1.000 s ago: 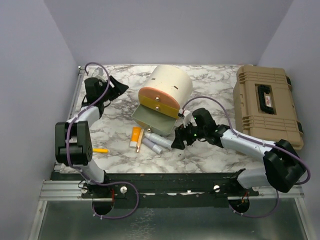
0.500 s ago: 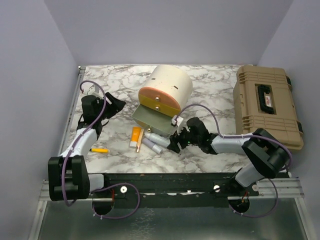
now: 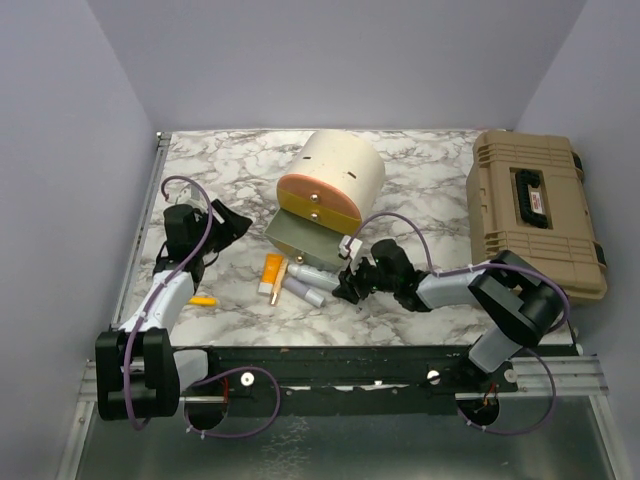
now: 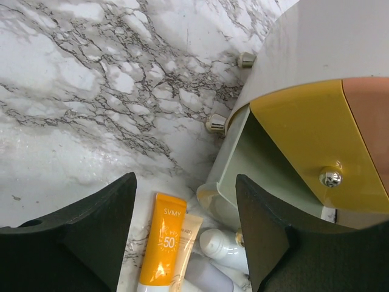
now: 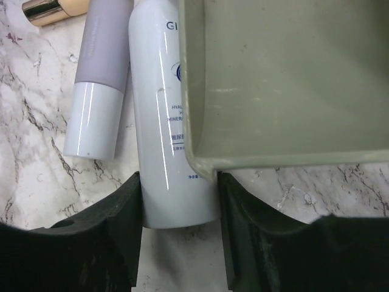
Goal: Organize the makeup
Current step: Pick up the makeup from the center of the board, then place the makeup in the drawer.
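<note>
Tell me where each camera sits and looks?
Top: above, behind the arms, looking down at the table; left arm and right arm show.
Left wrist: on the left arm, facing the orange tube and drawer; its tool shows.
Right wrist: on the right arm, facing the bottle; its tool shows.
Shared: both wrists see the drawer.

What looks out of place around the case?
The green drawer hangs pulled out over the white bottle, hiding its edge. A small orange stick lies apart from the other tubes.

Black joints (image 3: 140,365), pale grey links (image 3: 166,296), purple cables (image 3: 400,219), black jaws
</note>
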`<state>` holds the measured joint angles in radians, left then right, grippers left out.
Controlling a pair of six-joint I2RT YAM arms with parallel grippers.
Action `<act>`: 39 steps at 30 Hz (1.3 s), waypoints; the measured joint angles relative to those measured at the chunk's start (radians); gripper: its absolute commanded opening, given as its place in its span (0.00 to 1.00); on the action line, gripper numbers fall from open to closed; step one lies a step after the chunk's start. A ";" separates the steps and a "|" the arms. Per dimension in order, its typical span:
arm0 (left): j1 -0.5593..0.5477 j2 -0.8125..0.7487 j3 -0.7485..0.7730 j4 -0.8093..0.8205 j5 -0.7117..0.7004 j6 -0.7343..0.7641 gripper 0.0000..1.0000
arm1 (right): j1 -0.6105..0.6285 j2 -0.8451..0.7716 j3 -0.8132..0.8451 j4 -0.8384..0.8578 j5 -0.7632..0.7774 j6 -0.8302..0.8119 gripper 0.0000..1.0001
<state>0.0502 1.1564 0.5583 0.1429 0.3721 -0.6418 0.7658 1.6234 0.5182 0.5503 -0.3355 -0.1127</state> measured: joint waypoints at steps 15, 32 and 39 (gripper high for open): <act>0.000 -0.005 -0.032 -0.014 -0.005 0.013 0.68 | 0.071 -0.157 -0.017 -0.130 0.033 0.011 0.08; 0.000 -0.008 -0.037 -0.017 -0.014 0.013 0.69 | 0.095 -0.351 0.241 -0.492 0.150 0.178 0.01; -0.014 -0.023 -0.090 -0.036 -0.045 -0.029 0.69 | 0.092 -0.100 0.529 -0.565 0.329 0.255 0.03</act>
<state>0.0364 1.1332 0.4679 0.1070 0.3271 -0.6712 0.8581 1.5230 1.0470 -0.0143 -0.0063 0.1425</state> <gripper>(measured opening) 0.686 0.483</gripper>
